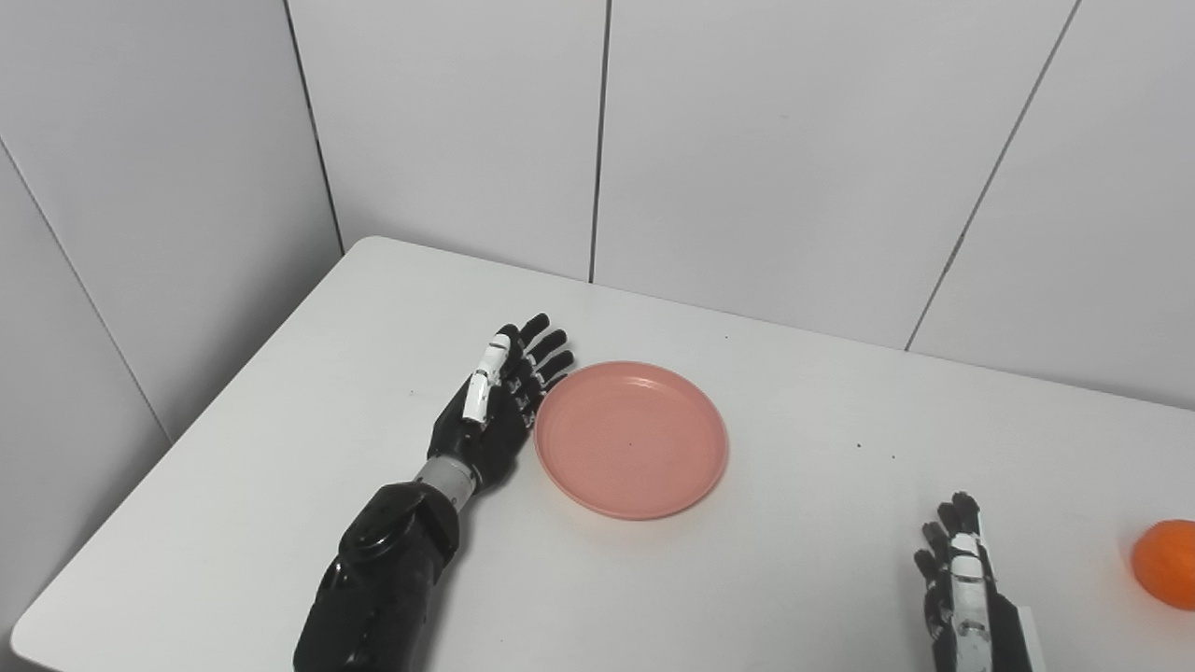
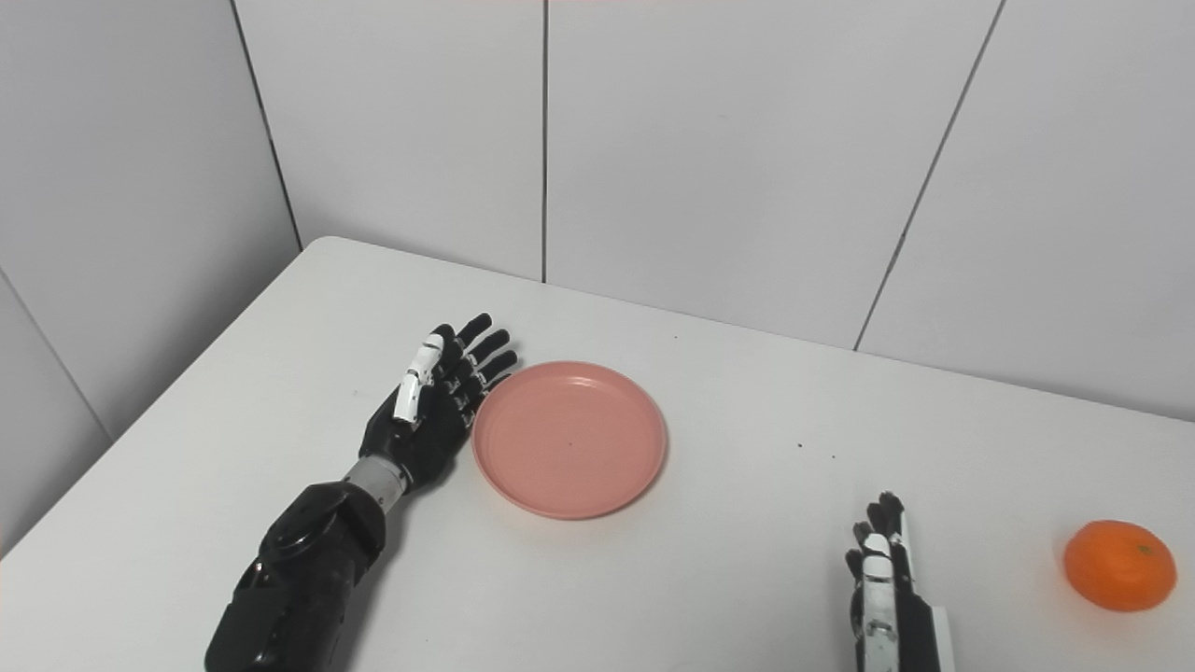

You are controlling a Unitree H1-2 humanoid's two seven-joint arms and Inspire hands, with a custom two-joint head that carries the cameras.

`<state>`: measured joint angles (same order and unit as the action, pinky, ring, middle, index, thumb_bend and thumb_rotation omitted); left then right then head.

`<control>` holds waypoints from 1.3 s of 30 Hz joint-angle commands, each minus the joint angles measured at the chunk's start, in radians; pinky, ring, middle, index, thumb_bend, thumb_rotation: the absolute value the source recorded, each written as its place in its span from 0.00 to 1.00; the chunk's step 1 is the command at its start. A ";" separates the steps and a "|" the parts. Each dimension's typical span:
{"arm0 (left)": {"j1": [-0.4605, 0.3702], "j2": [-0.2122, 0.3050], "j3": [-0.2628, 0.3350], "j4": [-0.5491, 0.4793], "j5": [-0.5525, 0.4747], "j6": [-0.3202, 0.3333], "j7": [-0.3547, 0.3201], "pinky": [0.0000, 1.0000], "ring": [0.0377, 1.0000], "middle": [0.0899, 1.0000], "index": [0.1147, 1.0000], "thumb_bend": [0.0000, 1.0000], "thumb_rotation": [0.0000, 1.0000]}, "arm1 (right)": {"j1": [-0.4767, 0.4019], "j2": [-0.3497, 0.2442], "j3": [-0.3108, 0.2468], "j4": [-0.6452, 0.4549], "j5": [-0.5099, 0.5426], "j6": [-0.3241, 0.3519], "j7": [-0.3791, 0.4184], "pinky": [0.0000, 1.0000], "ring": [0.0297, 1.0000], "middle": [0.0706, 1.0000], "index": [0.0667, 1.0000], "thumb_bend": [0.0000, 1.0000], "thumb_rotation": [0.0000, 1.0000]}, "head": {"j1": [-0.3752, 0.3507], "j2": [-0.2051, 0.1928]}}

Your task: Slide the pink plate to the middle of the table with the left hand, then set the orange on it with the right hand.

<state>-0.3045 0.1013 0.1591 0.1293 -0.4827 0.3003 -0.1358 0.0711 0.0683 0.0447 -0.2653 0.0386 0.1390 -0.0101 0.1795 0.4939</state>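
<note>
— What do you see, left to right?
— Your left hand (image 2: 425,411) rests on its side on the white table (image 2: 747,579), fingers straight and close together, edge against the pink plate's (image 2: 569,439) left rim. Your right hand (image 2: 882,579) waits at the bottom edge, fingers extended, holding nothing.
— And the orange (image 2: 1118,566)?
— Far right, well apart from the plate. Your right eye shows it whole; your left eye crops it. No writing is legible.
</note>
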 commanded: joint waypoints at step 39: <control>0.106 -0.125 -0.186 -0.121 0.094 0.093 0.006 0.92 0.92 0.92 0.91 0.35 1.00 | -0.015 0.045 0.032 -0.019 -0.058 -0.050 -0.024 0.97 0.97 0.98 0.99 0.22 1.00 | -0.101 0.038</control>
<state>-0.2248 -0.0131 -0.0164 0.0099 -0.4051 0.3403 -0.1388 0.0713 0.1009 0.0696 -0.2531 -0.0146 0.1370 -0.0255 0.0828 0.5292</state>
